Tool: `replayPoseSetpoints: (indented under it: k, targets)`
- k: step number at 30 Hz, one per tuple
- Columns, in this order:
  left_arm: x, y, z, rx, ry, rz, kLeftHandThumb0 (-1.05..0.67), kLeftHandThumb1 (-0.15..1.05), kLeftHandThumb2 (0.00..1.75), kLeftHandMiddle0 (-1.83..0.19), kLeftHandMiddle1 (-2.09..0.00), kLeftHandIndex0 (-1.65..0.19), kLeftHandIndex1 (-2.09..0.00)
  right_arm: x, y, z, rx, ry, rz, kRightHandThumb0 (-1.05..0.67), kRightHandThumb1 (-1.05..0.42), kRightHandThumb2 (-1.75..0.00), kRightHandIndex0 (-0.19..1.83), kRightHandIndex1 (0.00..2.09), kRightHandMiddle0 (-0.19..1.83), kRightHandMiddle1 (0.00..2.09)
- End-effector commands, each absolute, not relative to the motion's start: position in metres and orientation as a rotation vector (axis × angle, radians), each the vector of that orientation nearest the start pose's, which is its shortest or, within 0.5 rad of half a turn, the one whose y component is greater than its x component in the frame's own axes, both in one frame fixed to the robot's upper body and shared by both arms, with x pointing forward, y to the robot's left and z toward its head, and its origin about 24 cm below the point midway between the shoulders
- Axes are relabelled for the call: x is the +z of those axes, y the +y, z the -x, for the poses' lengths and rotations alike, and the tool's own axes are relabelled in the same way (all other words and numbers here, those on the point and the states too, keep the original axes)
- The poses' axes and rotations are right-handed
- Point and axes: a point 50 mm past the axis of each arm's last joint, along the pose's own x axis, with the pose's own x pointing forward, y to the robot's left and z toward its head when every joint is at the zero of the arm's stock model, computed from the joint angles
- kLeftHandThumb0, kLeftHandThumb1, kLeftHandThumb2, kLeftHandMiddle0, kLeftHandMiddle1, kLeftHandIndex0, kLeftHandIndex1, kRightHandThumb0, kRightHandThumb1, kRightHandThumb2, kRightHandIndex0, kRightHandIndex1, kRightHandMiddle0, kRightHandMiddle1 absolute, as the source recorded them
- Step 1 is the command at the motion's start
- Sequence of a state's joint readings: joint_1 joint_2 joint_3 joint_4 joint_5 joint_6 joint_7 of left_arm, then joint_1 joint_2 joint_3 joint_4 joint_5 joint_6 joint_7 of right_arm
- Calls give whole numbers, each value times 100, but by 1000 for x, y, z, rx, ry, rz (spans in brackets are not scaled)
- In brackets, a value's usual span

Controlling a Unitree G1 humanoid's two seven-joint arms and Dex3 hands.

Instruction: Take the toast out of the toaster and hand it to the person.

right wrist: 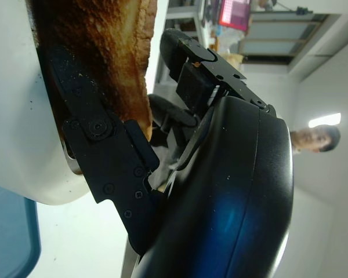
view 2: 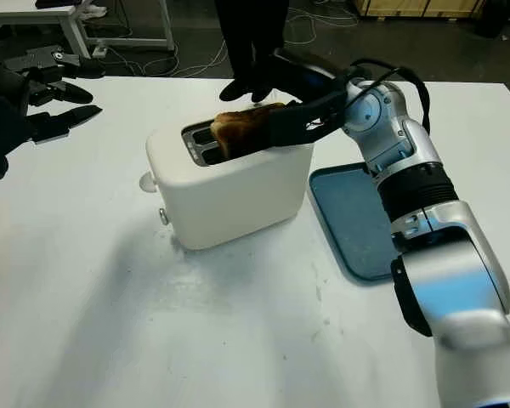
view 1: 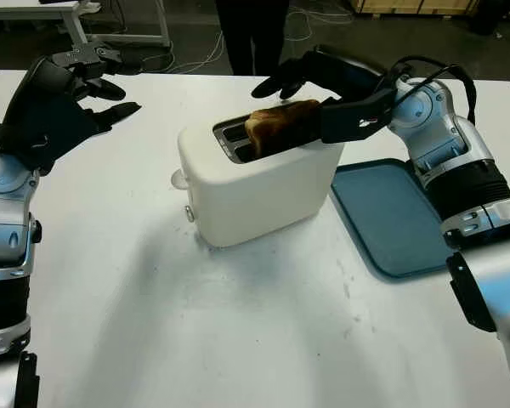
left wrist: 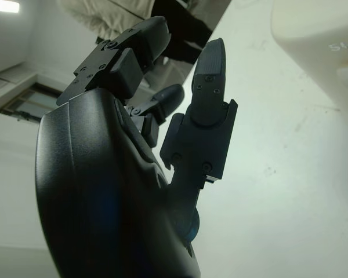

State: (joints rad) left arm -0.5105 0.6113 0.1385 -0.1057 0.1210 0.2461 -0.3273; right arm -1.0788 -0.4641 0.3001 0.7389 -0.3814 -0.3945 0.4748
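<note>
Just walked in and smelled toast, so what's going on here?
The robot's right hand has its open fingers around a toast sticking up out of the white toaster on the table. The toast is still partly in its slot. The left hand is open, raised above the table to the toaster's left. A person stands beyond the table, and a blue tray lies beside the toaster.

At frame centre, the right hand [view 2: 268,115] is open around the toast [view 2: 238,127] sticking up from the white toaster [view 2: 225,191]; the left hand [view 2: 34,106] is open at upper left.

Lab: floor cables [view 1: 195,55], workbench [view 1: 85,13], concrete floor.
</note>
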Motion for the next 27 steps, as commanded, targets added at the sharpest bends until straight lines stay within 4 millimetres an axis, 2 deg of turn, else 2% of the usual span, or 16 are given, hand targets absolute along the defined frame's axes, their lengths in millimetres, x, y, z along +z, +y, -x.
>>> replayPoseSetpoints:
  k: [1, 6, 12, 17, 18, 19, 21, 24, 27]
  targets:
    - [232, 236, -310, -72, -320, -718, -31, 92, 14, -34, -93, -49, -49, 225, -119, -389, 661, -440, 1172, -48, -64, 0, 54, 74, 75, 2]
    - [232, 236, -309, -67, -319, -713, -29, 92, 14, -35, -92, -50, -49, 224, -118, -387, 684, -458, 1168, -46, -64, 0, 62, 73, 84, 6]
    - [232, 236, -309, -70, -324, -717, -27, 92, 14, -33, -92, -49, -48, 227, -118, -385, 753, -428, 1177, -42, -67, -1, 85, 65, 98, 11]
    - [232, 236, -309, -68, -318, -719, -25, 92, 14, -34, -92, -49, -48, 227, -118, -384, 777, -420, 1188, -35, -70, -1, 107, 77, 120, 24]
    - [232, 236, -309, -69, -317, -711, -26, 92, 14, -33, -91, -49, -48, 227, -119, -384, 777, -417, 1192, -34, -70, -1, 106, 86, 119, 35]
    - [232, 236, -309, -68, -316, -707, -26, 92, 14, -33, -91, -49, -47, 226, -119, -384, 776, -415, 1195, -34, -71, 0, 104, 97, 111, 57]
    - [232, 236, -309, -68, -314, -696, -26, 92, 14, -32, -91, -48, -47, 226, -119, -384, 773, -413, 1211, -32, -72, 0, 98, 126, 88, 116]
    - [231, 236, -309, -67, -311, -686, -27, 92, 13, -32, -91, -48, -47, 225, -120, -384, 765, -414, 1230, -31, -74, -1, 95, 151, 77, 151]
    - [231, 237, -309, -68, -314, -698, -27, 92, 13, -32, -91, -48, -47, 224, -121, -384, 761, -423, 1243, -29, -76, -1, 95, 171, 74, 171]
